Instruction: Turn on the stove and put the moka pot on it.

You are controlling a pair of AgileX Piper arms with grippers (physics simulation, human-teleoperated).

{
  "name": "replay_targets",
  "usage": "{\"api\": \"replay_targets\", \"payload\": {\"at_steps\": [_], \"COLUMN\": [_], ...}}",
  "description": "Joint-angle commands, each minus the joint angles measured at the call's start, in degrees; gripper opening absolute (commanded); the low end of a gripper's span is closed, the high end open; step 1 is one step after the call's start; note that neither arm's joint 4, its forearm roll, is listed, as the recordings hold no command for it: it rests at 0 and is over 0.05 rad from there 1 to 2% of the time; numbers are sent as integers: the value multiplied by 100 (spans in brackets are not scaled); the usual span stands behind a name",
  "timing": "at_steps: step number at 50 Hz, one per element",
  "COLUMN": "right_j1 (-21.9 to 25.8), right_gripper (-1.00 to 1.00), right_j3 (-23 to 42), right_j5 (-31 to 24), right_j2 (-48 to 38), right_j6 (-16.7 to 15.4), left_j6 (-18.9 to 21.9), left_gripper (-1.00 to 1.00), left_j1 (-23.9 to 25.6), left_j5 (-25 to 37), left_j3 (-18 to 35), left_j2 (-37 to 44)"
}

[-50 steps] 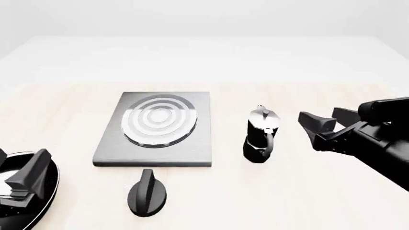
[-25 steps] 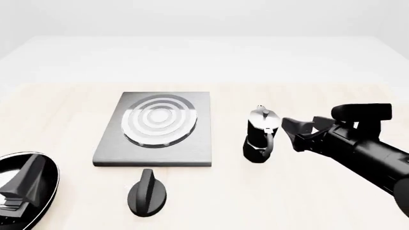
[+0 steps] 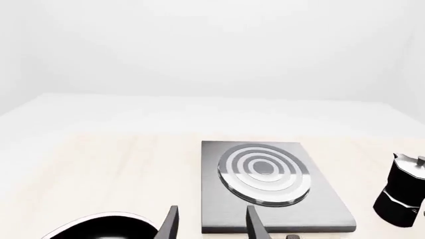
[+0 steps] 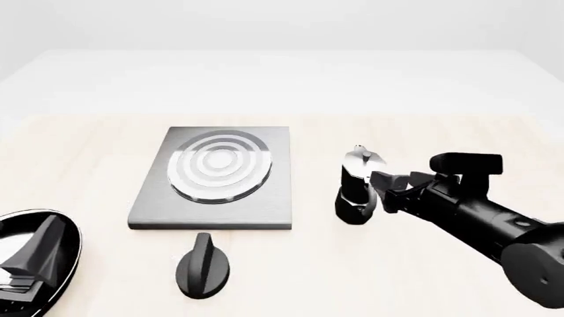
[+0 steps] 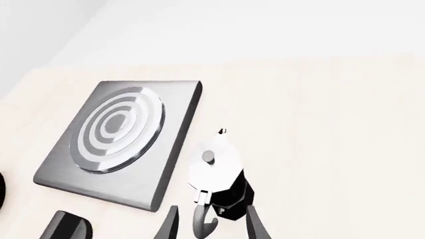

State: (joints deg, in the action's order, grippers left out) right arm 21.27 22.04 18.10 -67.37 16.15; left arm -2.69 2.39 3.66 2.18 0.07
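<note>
From the front view, the stove lies flat on the pale bench, left of centre, its ringed disc facing up. The moka pot stands upright on the bench just right of the stove, apart from it, with its silver lid on top. My right gripper has its tips at the pot's handle side, my dark arm running off toward the lower right corner. I cannot tell from here whether my tips touch the pot. A black oval knob sits on the bench in front of the stove. My left gripper hangs low at the left edge over a black, silver-rimmed round thing.

In my left wrist view, my left fingers stand well apart with nothing between them, pointing toward the stove. The moka pot shows at the frame's edge, beyond the stove.

In my right wrist view, my right fingers are spread, one on each side of the curved handle of the moka pot; they look clear of it. The stove lies beside the pot, and the knob shows in a corner.
</note>
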Motion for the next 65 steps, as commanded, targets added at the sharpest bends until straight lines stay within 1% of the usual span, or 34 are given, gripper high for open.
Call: {"api": "replay_targets", "payload": {"at_steps": [1, 11, 13, 15, 17, 23, 31, 34, 36, 48, 53, 54, 58, 60, 65], "right_j1": [150, 300, 333, 312, 408, 423, 453, 473, 416, 498, 511, 517, 521, 513, 426], "right_gripper": [100, 100, 100, 100, 100, 100, 100, 100, 100, 100, 100, -100, -100, -100, -100], "right_j3": [-79, -178, -187, -188, -207, -193, -262, -248, -227, -287, -292, -295, -313, -305, -270], "right_j5": [424, 774, 818, 877, 940, 1020, 1348, 1356, 1356, 1629, 1621, 1609, 1553, 1459, 868], "right_j2": [-453, -832, -875, -966, -1041, -1168, -1518, -1555, -1569, -1880, -1840, -1825, -1740, -1663, -1073], "right_j6": [210, 324, 388, 371, 462, 479, 486, 486, 427, 521, 517, 527, 503, 433, 249], "left_j6": [11, 10, 10, 12, 9, 2, -9, -5, -40, -61, -57, -58, -56, -59, -49], "left_gripper": [100, 100, 100, 100, 100, 100, 100, 100, 100, 100, 100, 100, 100, 100, 100], "left_j1": [2, -3, 9, 28, 29, 15, 19, 22, 21, 44, 53, 49, 51, 51, 62], "left_j5": [21, 22, 46, 54, 64, 55, 48, 52, 92, 114, 104, 107, 91, 98, 56], "left_j3": [-20, -36, -33, -38, -38, -47, -59, -59, -82, -104, -113, -109, -117, -106, -104], "left_j2": [-4, -3, -3, -2, -1, -2, -1, -1, -5, -3, -4, -4, -4, -5, -6]}}
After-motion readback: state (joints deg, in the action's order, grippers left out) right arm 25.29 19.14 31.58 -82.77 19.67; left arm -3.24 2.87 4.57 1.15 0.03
